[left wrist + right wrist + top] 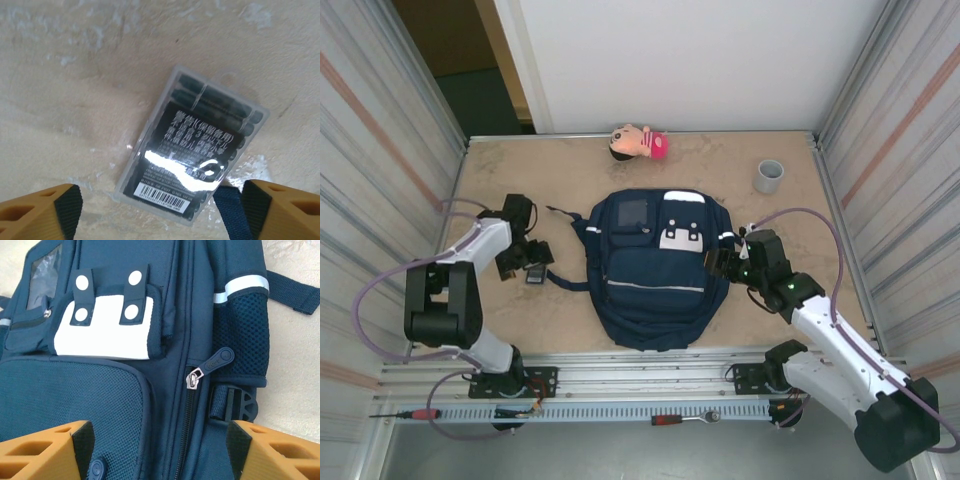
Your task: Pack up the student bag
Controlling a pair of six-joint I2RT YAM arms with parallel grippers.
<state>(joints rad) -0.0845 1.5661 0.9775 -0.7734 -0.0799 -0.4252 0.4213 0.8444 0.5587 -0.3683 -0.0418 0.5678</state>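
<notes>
**A:** Beige, scuffed tabletop (570, 170) with ribbed metal walls round it. Where's the student bag (650, 280)?

**B:** Lying flat in the middle, front up, its top toward the far edge. I see nothing sticking out of it.

**A:** And the arms?

**B:** The left fingers (528, 263) hang over a clear pack (192, 150) of dark pen-like sticks, between the bag and the left edge. They're spread wide on either side of it and holding nothing. A blue strap (231, 210) lies just beside the right-hand pad.

**A:** The other side?

**B:** The right fingers (718, 262) are at the bag's right flank, also parted and empty, with the zip pull (210, 365) ahead of them.

**A:** So which step is this?

**B:** I'd say picking up the first item, with nothing packed yet. Next the left fingers need to drop and close across the pack's narrow sides without catching the strap. The right would have to pinch that pull and run it open, because the zip looks closed below it.
</notes>
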